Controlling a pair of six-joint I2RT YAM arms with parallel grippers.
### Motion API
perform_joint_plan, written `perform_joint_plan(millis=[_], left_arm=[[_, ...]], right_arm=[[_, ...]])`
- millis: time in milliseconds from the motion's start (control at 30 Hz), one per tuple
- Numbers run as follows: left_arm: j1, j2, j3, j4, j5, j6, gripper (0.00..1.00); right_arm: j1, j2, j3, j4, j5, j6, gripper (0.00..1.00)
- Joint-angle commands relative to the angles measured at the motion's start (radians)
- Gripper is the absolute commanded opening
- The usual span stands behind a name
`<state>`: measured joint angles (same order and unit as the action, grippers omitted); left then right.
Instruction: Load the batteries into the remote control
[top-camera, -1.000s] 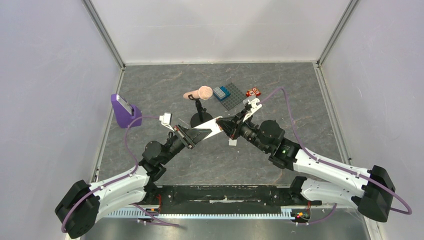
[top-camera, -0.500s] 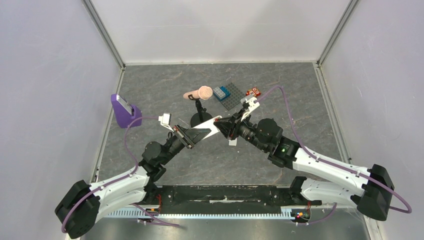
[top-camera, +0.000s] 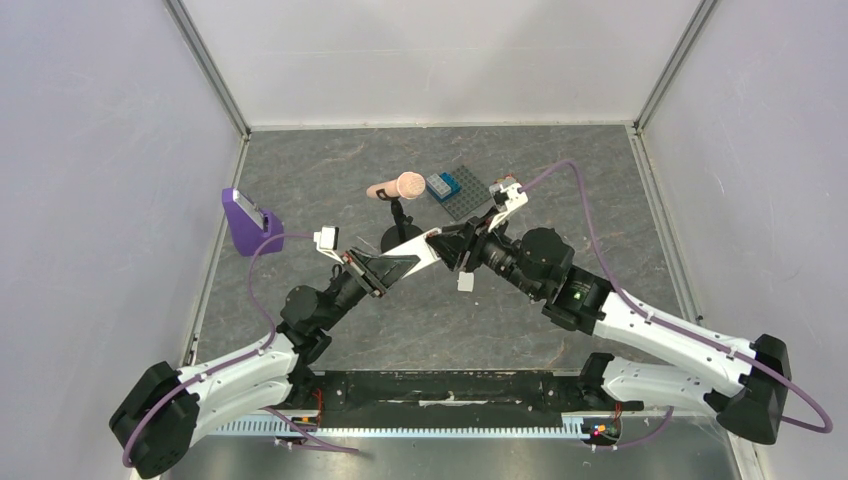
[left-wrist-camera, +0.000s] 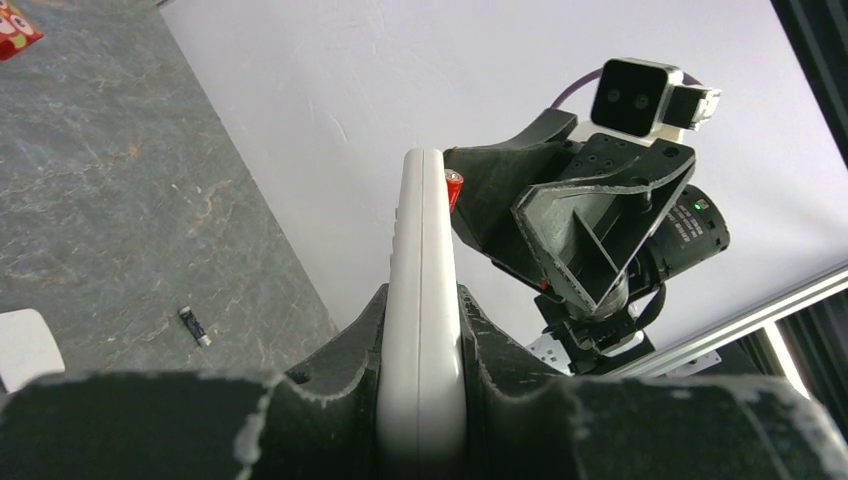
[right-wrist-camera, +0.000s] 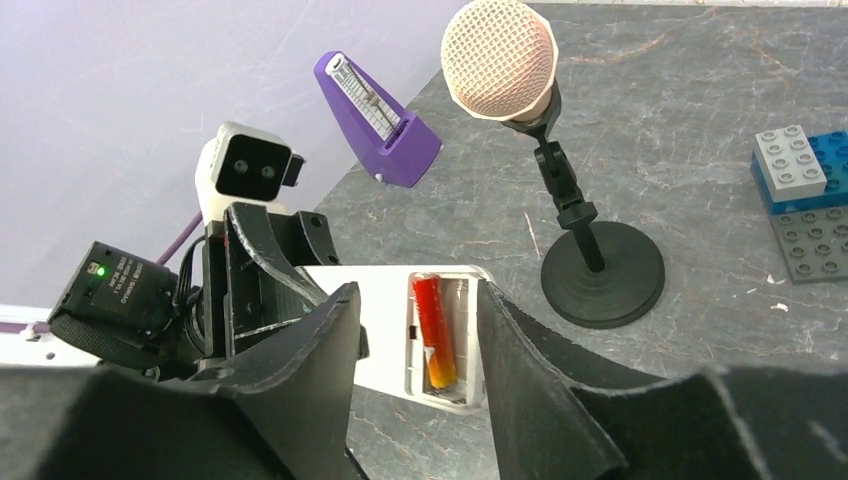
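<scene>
My left gripper (left-wrist-camera: 420, 330) clamps the remote control (left-wrist-camera: 422, 230) edge-up. My right gripper (right-wrist-camera: 417, 300) stands parted, the red-orange battery (right-wrist-camera: 434, 330) lying in the open compartment (right-wrist-camera: 466, 335) between its fingers.

Red-orange battery (right-wrist-camera: 436, 332), white remote control (left-wrist-camera: 420, 300), purple metronome (right-wrist-camera: 375, 120), grey veined table (right-wrist-camera: 680, 120).

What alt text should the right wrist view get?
A red-orange battery sits in the open battery bay of the white remote control, framed between the open fingers of the right gripper; the slot beside it looks empty. The left gripper holds the remote at left. Behind: a microphone on a stand, a purple metronome, toy bricks.
</scene>
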<state>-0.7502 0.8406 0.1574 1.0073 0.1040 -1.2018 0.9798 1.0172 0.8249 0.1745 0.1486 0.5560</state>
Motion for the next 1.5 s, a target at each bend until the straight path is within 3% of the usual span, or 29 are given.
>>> perform_joint_plan(millis=[0, 233, 400, 967, 1467], left_arm=[[-0.001, -0.012, 0.001, 0.128, -0.013, -0.032, 0.02], [-0.001, -0.013, 0.012, 0.166, -0.004, -0.005, 0.02], [-0.001, -0.004, 0.029, 0.173, 0.012, 0.018, 0.02], [-0.001, 0.018, 0.033, 0.245, 0.056, 0.036, 0.02], [-0.003, 0.025, 0.031, 0.271, 0.055, 0.026, 0.02]], right_arm=[[0.0, -0.04, 0.055, -0.048, 0.057, 0.036, 0.52], [0.0, -0.096, 0.081, -0.204, 0.224, 0.221, 0.89], [0.0, -0.106, 0.021, -0.099, 0.137, 0.356, 0.98], [-0.001, -0.013, 0.018, -0.024, 0.081, 0.616, 0.98], [-0.001, -0.001, -0.026, -0.002, 0.065, 0.656, 0.64]])
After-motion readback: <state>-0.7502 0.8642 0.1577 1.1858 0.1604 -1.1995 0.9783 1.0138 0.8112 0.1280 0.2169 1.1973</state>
